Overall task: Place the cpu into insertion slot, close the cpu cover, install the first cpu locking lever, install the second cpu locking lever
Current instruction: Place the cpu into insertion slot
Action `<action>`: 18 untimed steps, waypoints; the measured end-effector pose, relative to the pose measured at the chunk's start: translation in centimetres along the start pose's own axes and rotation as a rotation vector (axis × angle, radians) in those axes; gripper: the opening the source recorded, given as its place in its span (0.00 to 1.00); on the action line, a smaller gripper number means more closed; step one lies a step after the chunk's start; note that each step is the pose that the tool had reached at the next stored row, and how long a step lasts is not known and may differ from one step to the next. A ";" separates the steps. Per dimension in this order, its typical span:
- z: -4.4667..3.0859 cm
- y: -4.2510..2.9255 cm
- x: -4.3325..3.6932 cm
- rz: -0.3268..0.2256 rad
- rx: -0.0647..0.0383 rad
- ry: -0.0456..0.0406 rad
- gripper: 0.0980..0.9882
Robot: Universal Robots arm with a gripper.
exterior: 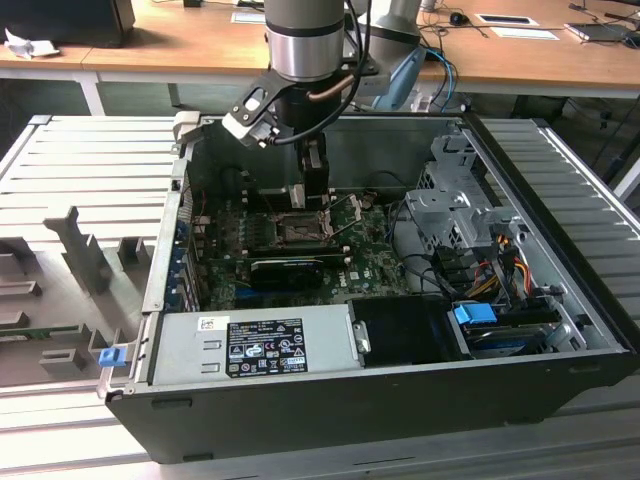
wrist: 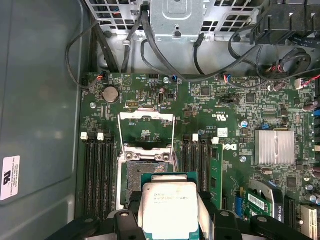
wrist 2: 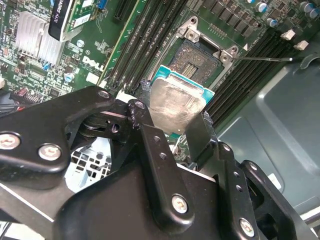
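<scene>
over an opened computer case [exterior: 350,420] on a slatted metal bench [exterior: 90,160], a robot arm [exterior: 305,40] is reaching down toward the green motherboard [exterior: 370,270]. its gripper [exterior: 315,192] is hanging just above the socket area in the exterior view. the cpu cover [wrist: 146,115], a thin silver frame, is standing flipped back from the insertion slot [wrist: 145,172], which is lying bare, its dark contact field showing with nothing seated in it. the black fingers [wrist 2: 200,131] are clamping the cpu [wrist 2: 175,102] by two opposite edges, its pale lid facing up in both wrist views. the chip is riding clear of the board, close beside the slot [wrist 2: 197,60] and not yet squarely over it; how high it is sitting above the socket cannot be judged. one thin locking lever [wrist 2: 265,59] is sticking out, unlatched, at the socket's side.

by the look of things, the job is only beginning: the chip is in hand but not placed, the cover is waiting open, and neither lever is appearing fastened. all four steps are remaining to be finished, with the first one under way.
</scene>
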State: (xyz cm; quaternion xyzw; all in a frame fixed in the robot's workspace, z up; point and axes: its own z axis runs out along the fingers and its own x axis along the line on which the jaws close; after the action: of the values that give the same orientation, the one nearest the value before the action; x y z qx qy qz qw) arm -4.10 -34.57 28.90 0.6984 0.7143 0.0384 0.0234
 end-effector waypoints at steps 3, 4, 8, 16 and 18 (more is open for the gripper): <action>0.07 -0.01 0.00 0.000 0.000 0.0000 0.48; 0.08 -0.01 0.00 0.000 0.000 0.0000 0.48; 0.15 -0.01 0.00 0.000 0.000 0.0000 0.48; 0.26 -0.02 0.00 0.000 0.000 0.0000 0.48; 0.29 -0.03 -0.01 0.000 0.000 0.0000 0.48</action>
State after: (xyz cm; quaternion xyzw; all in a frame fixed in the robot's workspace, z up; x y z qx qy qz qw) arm -4.10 -34.57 28.61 0.6984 0.7143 0.0384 0.0234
